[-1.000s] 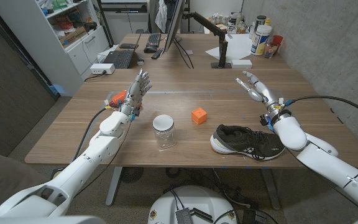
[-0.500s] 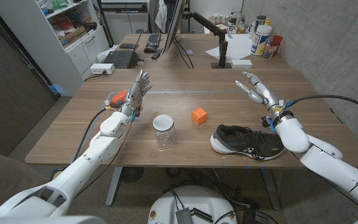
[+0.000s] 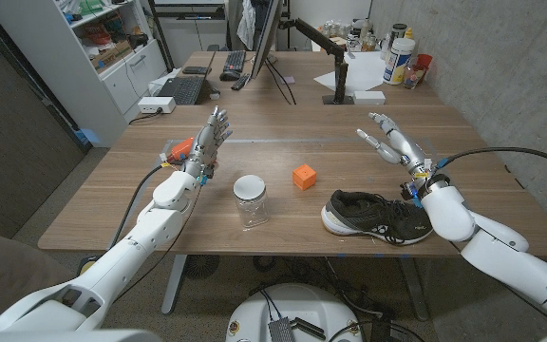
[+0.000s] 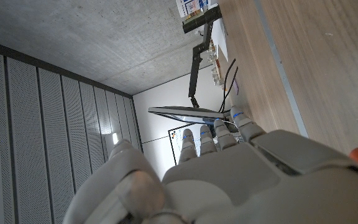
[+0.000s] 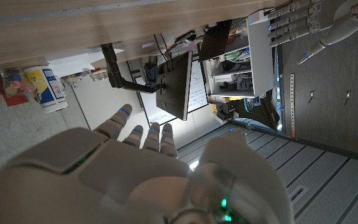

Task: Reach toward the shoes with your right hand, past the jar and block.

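**Shoe at the near edge, right hand raised behind it**

A dark shoe (image 3: 378,217) lies near the counter's (image 3: 283,123) front edge. The jar (image 3: 250,199) stands to its left, the orange block (image 3: 303,176) just beyond. Right hand (image 3: 392,141) is raised behind the shoe, fingers (image 3: 376,119) spread, holding nothing. Left hand (image 3: 211,138) is upright, fingers apart, empty. Farther back: monitor (image 3: 266,38), keyboard (image 3: 183,89), bottles (image 3: 399,57).

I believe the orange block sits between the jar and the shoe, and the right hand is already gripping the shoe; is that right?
Not quite: the head view shows the right hand open in the air beyond the shoe, gripping nothing. The orange block does sit between the jar and the shoe.
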Robot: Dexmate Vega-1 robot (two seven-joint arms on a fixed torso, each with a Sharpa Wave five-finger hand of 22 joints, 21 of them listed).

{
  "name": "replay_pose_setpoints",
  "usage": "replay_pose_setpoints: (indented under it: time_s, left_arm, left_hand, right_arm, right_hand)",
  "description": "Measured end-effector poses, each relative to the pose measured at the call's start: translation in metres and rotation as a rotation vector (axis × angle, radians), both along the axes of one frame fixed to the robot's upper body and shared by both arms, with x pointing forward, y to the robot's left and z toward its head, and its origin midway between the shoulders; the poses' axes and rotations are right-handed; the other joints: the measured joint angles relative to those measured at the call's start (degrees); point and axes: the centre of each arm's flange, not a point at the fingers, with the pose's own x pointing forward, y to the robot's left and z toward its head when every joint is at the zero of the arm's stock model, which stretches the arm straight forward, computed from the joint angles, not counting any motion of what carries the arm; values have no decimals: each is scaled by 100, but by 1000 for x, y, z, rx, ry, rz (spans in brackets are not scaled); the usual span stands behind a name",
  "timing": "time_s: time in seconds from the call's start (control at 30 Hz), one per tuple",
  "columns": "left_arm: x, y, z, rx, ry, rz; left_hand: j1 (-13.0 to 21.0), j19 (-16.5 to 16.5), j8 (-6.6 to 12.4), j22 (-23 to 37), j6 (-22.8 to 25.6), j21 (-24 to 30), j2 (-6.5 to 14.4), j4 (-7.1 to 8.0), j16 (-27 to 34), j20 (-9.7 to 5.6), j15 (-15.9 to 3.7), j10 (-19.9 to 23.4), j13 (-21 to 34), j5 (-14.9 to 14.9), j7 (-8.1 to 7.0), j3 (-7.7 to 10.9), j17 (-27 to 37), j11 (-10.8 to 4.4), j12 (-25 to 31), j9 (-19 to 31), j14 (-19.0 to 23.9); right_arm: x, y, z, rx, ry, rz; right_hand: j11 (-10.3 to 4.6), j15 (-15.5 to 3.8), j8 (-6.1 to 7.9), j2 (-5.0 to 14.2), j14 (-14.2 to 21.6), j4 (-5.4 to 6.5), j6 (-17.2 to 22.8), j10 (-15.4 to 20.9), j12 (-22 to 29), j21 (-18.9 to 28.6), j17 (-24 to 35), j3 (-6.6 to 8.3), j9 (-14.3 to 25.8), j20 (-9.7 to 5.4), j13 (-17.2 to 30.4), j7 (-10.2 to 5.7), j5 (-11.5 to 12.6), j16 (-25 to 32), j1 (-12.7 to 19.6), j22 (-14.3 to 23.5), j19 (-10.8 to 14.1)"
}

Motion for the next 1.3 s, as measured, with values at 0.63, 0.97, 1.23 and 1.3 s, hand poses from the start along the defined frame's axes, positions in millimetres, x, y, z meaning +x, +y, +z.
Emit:
replay_pose_setpoints:
  time_s: [0.63, 0.97, 1.23, 1.3]
  left_arm:
    - [-1, 1, -2, -1, 2, 6]
    - [1, 0, 0, 0, 3, 6]
    - [2, -1, 0, 2, 5, 4]
    - [3, -2, 0, 3, 6, 4]
  left_hand:
    - [0, 0, 0, 0, 32, 0, 0, 0, 0, 0, 0, 0, 0, 0, -32, 0, 0, 0, 0, 0, 0]
    - [0, 0, 0, 0, 32, 0, 0, 0, 0, 0, 0, 0, 0, 0, -32, 0, 0, 0, 0, 0, 0]
    - [0, 0, 0, 0, 31, 0, 0, 0, 0, 0, 0, 0, 0, 0, -31, 0, 0, 0, 0, 0, 0]
    - [0, 0, 0, 0, 31, 0, 0, 0, 0, 0, 0, 0, 0, 0, -31, 0, 0, 0, 0, 0, 0]
  right_arm:
    - [-14, 7, -14, -82, -18, -79]
    - [-19, 9, -21, -118, -16, -109]
    - [-23, 11, -27, -140, -6, -130]
    - [-23, 11, -28, -142, -3, -137]
  right_hand:
    - [-1, 0, 0, 23, 0, -23, 0, 1, 0, 0, 0, 23, 0, 0, 0, 0, 0, 25, 23, 0, 1]
    - [-1, 0, 0, 23, 1, -23, 0, 2, 0, 0, 0, 23, 0, 0, 0, 0, 0, 26, 23, 0, 1]
    - [-2, 0, 0, 23, 1, -23, 0, 2, 0, 0, 0, 23, 0, 0, 0, 0, 0, 26, 23, 0, 1]
    - [-2, 0, 0, 23, 1, -23, 0, 2, 0, 0, 0, 23, 0, 0, 0, 0, 0, 25, 23, 0, 1]
